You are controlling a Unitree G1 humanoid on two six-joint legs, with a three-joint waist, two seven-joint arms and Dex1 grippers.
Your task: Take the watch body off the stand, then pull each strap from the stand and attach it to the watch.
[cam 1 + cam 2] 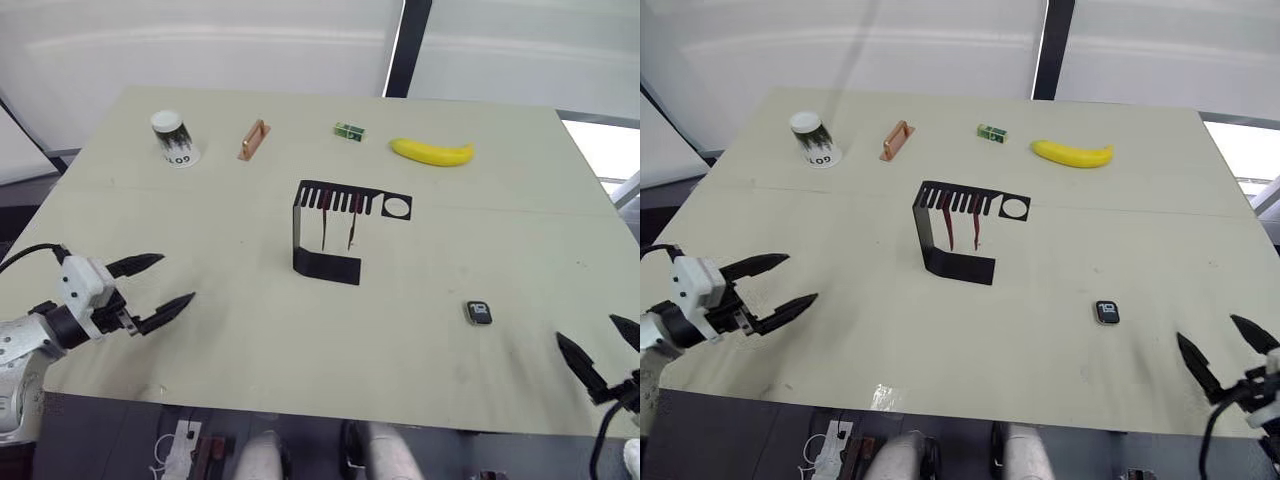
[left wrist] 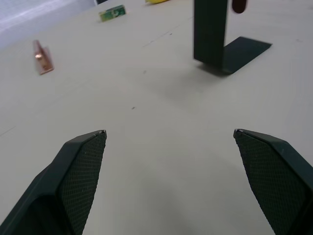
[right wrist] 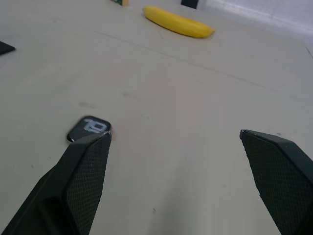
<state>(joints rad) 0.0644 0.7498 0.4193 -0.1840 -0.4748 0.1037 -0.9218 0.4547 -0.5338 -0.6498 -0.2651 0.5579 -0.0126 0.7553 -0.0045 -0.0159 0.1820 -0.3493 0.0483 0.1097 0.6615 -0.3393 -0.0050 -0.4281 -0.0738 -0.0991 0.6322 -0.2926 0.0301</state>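
The black stand rises mid-table, its slotted top plate with a round hole facing me. Two dark-red straps hang from its slots. The watch body lies flat on the table right of the stand, its screen showing light digits. My left gripper is open near the table's front left edge, well clear of the stand. My right gripper is open at the front right corner, a short way from the watch body.
Along the far side stand a white paper cup, a copper-coloured bar, a small green block and a banana. The table's front edge runs close to both grippers.
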